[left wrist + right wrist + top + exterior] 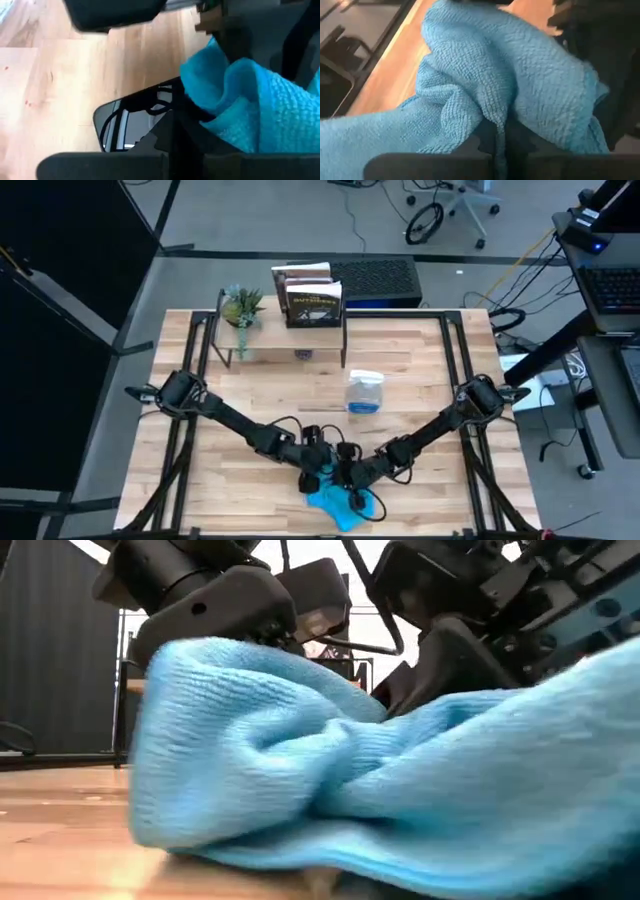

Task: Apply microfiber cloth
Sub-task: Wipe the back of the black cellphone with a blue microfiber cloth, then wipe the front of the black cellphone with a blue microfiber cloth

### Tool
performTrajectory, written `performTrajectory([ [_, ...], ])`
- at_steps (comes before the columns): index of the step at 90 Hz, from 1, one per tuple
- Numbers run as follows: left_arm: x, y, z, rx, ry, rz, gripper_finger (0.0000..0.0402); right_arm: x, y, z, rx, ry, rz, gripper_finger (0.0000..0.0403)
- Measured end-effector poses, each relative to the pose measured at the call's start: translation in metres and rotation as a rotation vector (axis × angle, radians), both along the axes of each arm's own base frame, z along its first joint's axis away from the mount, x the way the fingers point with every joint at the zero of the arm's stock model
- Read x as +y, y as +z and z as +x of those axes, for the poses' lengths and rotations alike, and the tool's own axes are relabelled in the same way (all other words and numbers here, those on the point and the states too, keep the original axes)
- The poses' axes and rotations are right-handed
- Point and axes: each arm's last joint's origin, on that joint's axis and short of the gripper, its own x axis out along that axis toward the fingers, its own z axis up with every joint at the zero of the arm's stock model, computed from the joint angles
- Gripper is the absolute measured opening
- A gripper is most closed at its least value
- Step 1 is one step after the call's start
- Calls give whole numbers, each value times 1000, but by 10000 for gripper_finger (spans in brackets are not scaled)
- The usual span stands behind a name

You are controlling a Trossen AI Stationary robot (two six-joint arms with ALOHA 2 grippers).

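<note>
my right gripper (352, 492) has its fingers pinched on a fold of the microfiber cloth (337, 506), which bunches between them in the right wrist view. my left gripper (312, 478) sits just beside it, touching the cloth's edge; i cannot tell how far its fingers stand apart. the cloth lies crumpled at the near edge of the wooden table (260, 395), partly over a black phone (131, 120). further back stand a clear plastic tub (364, 392) and a small shelf (285, 330).

Looped turquoise microfiber cloth (485, 85) on matt wooden table (250, 390).
</note>
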Motion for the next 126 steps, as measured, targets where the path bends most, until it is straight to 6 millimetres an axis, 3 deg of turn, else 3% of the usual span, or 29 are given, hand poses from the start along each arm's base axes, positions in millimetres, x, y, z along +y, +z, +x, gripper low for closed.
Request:
performTrajectory([
  [21,1,0,0,-1,7,7,6,-11,27,-25,179,29,-118,0],
  [41,2,-1,0,0,11,16,6,-27,61,-68,387,-37,-231,0],
  [51,1,-1,0,1,9,17,6,-35,87,-85,430,-111,-226,0],
  [74,1,0,0,0,7,18,6,-52,102,-123,648,-369,-278,9],
  [95,2,24,-5,-14,-6,98,6,-65,114,-140,720,-584,-285,96],
  [113,-3,78,-22,-116,46,145,6,-74,137,-153,752,-621,-116,191],
  [126,-15,99,-35,-163,11,123,6,-72,154,-148,551,-651,60,238],
])
